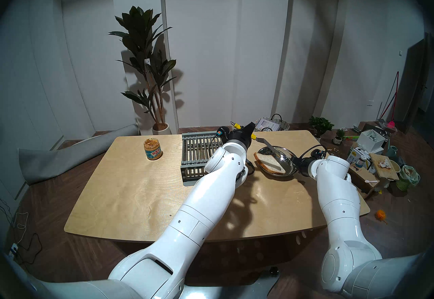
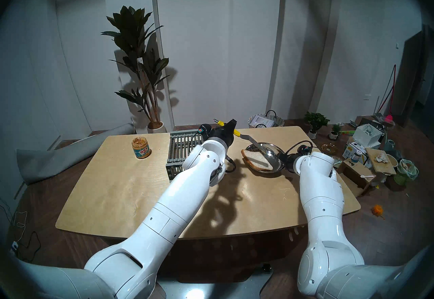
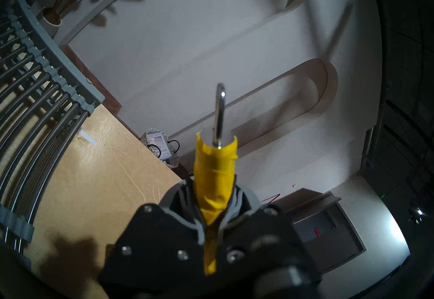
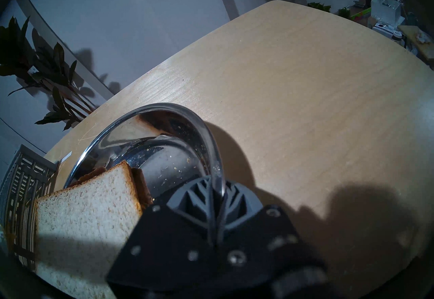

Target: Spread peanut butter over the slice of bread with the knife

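Observation:
The knife (image 1: 270, 146) has a yellow handle (image 3: 215, 174) with a metal ring at its end. My left gripper (image 1: 248, 131) is shut on that handle behind the steel dish (image 1: 285, 150). The blade slants down over the dish, its tip near the slice of bread (image 1: 270, 163). The bread (image 4: 87, 209) leans on the dish's left side. My right gripper (image 4: 217, 188) is shut on the dish's right rim (image 4: 206, 132). The open peanut butter jar (image 1: 153, 149) stands at the table's far left, away from both grippers.
A grey rack with metal bars (image 1: 199, 150) lies between the jar and the dish, partly under my left arm. A wicker basket (image 1: 272, 124) sits on the floor behind the table. Boxes and clutter (image 1: 371, 150) crowd the floor off the right edge.

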Controlling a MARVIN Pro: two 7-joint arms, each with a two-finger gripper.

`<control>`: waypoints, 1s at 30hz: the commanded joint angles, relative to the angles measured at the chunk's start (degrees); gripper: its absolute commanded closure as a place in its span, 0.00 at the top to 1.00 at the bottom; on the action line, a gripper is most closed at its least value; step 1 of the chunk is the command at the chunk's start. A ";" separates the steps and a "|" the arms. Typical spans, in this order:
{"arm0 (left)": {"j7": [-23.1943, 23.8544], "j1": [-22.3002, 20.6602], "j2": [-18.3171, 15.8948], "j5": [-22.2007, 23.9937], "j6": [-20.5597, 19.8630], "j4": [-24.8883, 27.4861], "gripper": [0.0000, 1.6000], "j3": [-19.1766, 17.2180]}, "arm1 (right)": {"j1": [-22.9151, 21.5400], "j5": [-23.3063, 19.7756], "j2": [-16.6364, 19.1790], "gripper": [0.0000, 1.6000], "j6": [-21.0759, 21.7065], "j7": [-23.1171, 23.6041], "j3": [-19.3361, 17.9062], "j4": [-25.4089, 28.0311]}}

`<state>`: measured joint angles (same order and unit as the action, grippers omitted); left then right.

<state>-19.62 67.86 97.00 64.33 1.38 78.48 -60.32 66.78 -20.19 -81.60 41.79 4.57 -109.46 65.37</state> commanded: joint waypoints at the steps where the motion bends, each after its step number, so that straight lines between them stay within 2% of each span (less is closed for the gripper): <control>1: -3.31 2.16 -0.49 -2.23 1.59 6.52 0.00 0.72 | 1.02 -0.35 -2.42 0.00 -0.91 -2.49 -1.38 4.76; 10: -9.51 5.08 -1.94 -3.86 1.48 12.76 0.00 1.43 | 3.54 -0.94 -4.38 0.00 -0.49 -4.47 -2.35 8.94; 18: -9.55 3.36 -1.23 -4.44 2.65 9.76 0.00 2.13 | 5.35 -2.04 -5.65 0.00 -0.16 -6.19 -4.34 10.25; 30: -8.52 -1.05 2.14 -3.68 3.95 2.33 0.00 2.75 | 5.96 -3.57 -6.23 0.00 -0.19 -7.44 -6.57 10.08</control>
<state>-29.66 71.00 96.33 60.39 4.20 82.13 -57.80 72.73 -23.39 -87.60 41.63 -2.72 -115.42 74.65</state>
